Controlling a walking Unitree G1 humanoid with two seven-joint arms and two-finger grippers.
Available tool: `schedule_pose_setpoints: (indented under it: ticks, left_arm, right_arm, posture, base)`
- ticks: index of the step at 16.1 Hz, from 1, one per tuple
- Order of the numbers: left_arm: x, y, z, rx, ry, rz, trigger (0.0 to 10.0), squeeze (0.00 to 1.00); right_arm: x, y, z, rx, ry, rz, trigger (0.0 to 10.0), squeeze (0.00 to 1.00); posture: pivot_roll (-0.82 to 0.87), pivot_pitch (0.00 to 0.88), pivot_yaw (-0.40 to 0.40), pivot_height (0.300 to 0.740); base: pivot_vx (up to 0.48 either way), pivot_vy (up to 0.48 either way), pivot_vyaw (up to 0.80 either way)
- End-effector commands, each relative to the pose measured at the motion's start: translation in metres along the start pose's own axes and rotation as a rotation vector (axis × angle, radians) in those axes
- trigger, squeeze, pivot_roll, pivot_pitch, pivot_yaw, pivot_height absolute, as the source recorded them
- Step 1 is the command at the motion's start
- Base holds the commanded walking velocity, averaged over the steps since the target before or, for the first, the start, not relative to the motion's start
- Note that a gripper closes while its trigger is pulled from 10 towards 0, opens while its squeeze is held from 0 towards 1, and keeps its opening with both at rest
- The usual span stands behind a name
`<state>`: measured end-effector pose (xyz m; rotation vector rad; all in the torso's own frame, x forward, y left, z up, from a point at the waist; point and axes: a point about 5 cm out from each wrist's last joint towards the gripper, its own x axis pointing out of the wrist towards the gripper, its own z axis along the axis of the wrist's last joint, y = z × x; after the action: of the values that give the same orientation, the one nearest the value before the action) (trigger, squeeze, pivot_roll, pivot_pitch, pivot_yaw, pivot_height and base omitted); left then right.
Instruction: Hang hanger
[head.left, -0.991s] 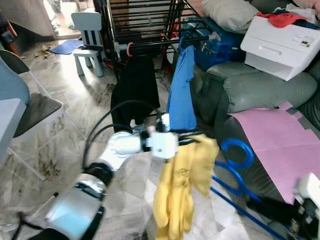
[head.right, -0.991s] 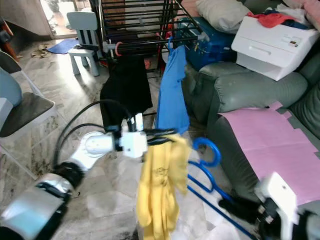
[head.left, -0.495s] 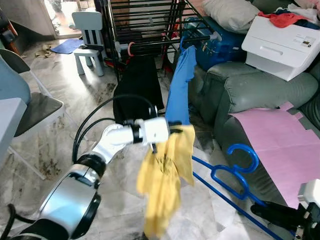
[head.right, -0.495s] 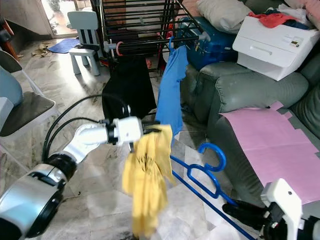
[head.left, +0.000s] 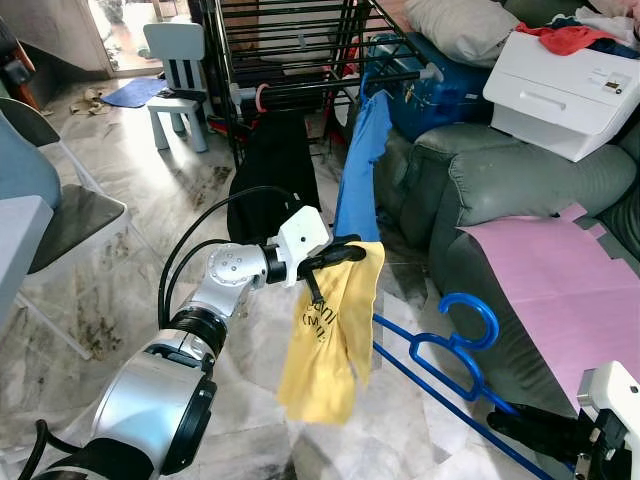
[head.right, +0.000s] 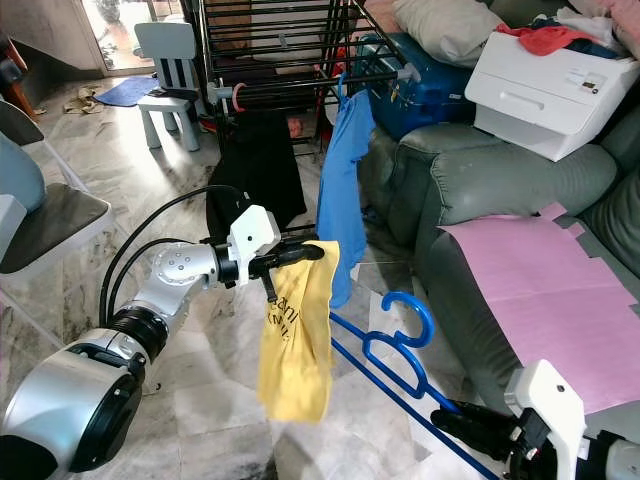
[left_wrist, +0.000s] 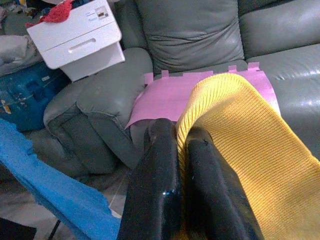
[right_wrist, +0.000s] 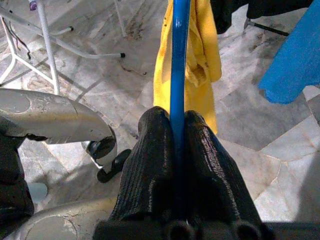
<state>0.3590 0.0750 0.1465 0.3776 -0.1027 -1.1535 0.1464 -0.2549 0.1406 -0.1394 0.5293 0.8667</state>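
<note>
My right gripper (right_wrist: 175, 150): clamped on the blue hanger (head.left: 440, 345), low at my right.
My left gripper (head.left: 345, 254): pinching the yellow garment (head.left: 330, 335), just left of the hanger's hook.

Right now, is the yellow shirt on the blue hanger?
No. The yellow shirt dangles from the left end effector; the blue hanger is bare.

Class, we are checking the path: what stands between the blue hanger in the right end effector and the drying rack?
The yellow garment, held up by the left end effector, hangs between the blue hanger and the drying rack.
</note>
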Motion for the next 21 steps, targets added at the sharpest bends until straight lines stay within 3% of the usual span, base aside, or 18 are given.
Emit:
schedule_pose_setpoints:
  ticks: [1,12,13,14,15,17,18,21]
  left_arm:
    - [0.002,0.007,0.010,0.014,-0.033,0.017,10.0,0.00]
    - [0.002,0.007,0.010,0.014,-0.033,0.017,10.0,0.00]
    - [0.003,0.003,0.021,-0.014,-0.108,-0.150,10.0,0.00]
    - [0.003,0.001,0.036,0.023,-0.193,-0.302,10.0,0.00]
    - [0.001,0.003,0.038,0.038,-0.202,-0.304,10.0,0.00]
    - [-0.001,0.008,0.036,0.045,-0.188,-0.238,10.0,0.00]
    - [-0.002,0.008,0.036,0.047,-0.184,-0.232,10.0,0.00]
    - [-0.004,0.007,0.034,0.032,-0.192,-0.260,10.0,0.00]
  right_arm:
    - [0.002,0.002,0.005,-0.028,-0.019,0.022,10.0,0.00]
    - [0.002,0.002,0.005,-0.028,-0.019,0.022,10.0,0.00]
    - [0.011,0.000,0.001,-0.004,-0.044,0.018,10.0,0.00]
    - [0.021,-0.005,-0.003,0.028,-0.068,0.005,10.0,0.00]
    - [0.021,-0.013,-0.005,0.017,-0.070,-0.062,10.0,0.00]
    - [0.009,-0.041,-0.007,-0.059,-0.026,-0.328,10.0,0.00]
    - [0.005,-0.044,-0.007,-0.058,-0.016,-0.353,10.0,0.00]
    - [-0.011,-0.031,0.000,-0.073,0.001,-0.276,10.0,0.00]
  posture:
    - [-0.02,0.000,0.014,0.740]
    - [-0.02,0.000,0.014,0.740]
    - [-0.01,0.000,0.012,0.740]
    - [-0.01,0.000,0.013,0.740]
    - [-0.01,0.000,0.013,0.740]
    - [-0.02,0.000,0.011,0.740]
    - [-0.02,0.000,0.013,0.740]
    - [-0.02,0.000,0.013,0.740]
  base:
    - [0.000,0.000,0.00]
    - [0.000,0.000,0.00]
    - [0.000,0.000,0.00]
    - [0.000,0.000,0.00]
    - [0.000,0.000,0.00]
    - [0.000,0.000,0.00]
    - [0.000,0.000,0.00]
    - [0.000,0.000,0.00]
